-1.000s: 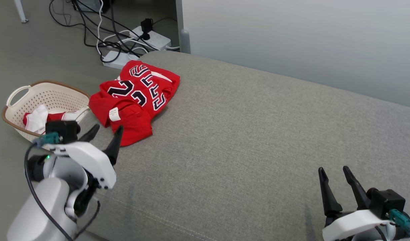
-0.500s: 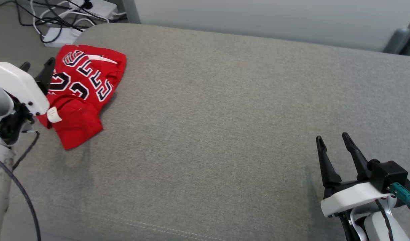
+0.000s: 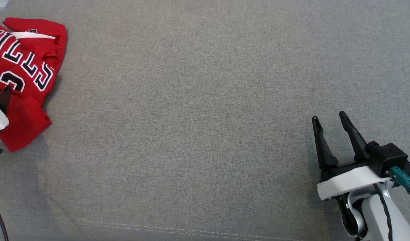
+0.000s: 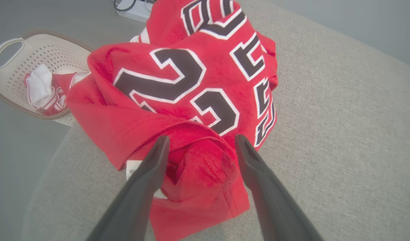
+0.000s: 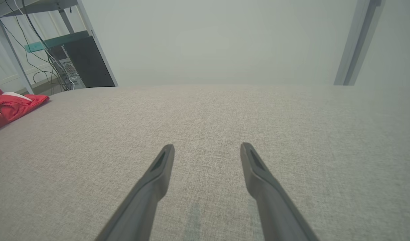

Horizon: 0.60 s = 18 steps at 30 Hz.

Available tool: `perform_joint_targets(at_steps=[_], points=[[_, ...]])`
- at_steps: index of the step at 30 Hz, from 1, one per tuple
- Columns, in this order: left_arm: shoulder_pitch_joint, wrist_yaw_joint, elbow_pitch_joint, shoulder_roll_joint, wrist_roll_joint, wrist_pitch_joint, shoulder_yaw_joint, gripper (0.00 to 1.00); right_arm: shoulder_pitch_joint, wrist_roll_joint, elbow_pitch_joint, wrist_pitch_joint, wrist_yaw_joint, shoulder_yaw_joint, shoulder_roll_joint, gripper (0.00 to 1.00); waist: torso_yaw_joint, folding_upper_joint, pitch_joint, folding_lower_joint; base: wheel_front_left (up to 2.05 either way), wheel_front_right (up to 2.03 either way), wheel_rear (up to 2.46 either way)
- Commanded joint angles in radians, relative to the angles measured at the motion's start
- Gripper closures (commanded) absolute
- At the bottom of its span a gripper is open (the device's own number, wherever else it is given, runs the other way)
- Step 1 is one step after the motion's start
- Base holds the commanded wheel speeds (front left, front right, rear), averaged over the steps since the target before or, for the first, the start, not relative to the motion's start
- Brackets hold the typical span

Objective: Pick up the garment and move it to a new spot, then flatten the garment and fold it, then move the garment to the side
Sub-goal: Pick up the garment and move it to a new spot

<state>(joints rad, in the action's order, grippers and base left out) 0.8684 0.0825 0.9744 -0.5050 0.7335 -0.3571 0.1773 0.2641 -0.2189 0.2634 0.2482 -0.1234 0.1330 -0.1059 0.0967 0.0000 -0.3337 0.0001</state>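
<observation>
The red garment (image 3: 22,67) lies crumpled on the grey cushion (image 3: 205,117), at about 10 o'clock in the head view, near the cushion's edge. The left gripper (image 4: 201,139) is spread wide and holds nothing. In the left wrist view its two fingers stand on either side of a raised fold of the garment (whether the tips touch the cloth, one cannot tell). A pale basket (image 4: 14,70) sits on the floor at 10 o'clock from the garment in that view. The right gripper (image 3: 328,116) is at 4 o'clock in the head view, well apart from the garment, fingers parted and empty.
</observation>
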Motion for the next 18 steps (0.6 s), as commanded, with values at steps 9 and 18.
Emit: perform_joint_targets(at_steps=[9,18], points=[[-0.003,-0.024,0.037,-0.075,0.018,-0.006,-0.035,0.0,0.027,0.002,-0.022,0.014,-0.007,0.034,0.004,0.0,-0.018,0.0,-0.022,-0.0001,0.0,0.0,0.0],[-0.03,-0.034,0.065,-0.084,0.013,-0.026,-0.02,1.0,0.03,-0.01,-0.036,0.014,-0.007,0.036,0.004,0.0,-0.041,0.0,-0.017,-0.0001,0.0,0.0,0.0]])
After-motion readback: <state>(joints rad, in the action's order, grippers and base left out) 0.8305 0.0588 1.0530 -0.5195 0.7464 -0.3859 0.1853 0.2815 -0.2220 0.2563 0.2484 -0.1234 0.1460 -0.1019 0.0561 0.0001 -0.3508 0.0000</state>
